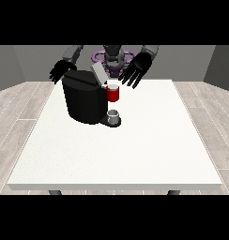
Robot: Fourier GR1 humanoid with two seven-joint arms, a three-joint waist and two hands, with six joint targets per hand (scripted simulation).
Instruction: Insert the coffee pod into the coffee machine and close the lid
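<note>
A: Start nearest the camera. What's on the large white table?

B: Its near half is bare. Toward twelve o'clock from the table's middle sits a small grey cup on the drip base of the boxy black coffee machine. The cup is at about four o'clock from the machine's body.

A: And the pod?

B: Just above the cup, at the machine's three o'clock side, there's a red cylindrical holder with a pale top. I judge that pale top to be the coffee pod already seated, though it is too small to be sure. The grey flat lid stands tilted up, at eleven o'clock from the holder, so it isn't closed.

A: So insertion looks done, closing remains?

B: That's my reading.

A: The hands?

B: The black hand at the view's right hovers at one o'clock from the holder, fingers spread and straight, holding nothing, apparently touching nothing. The black hand at the view's left is behind the machine's ten o'clock corner, fingers loosely splayed, also empty.
</note>
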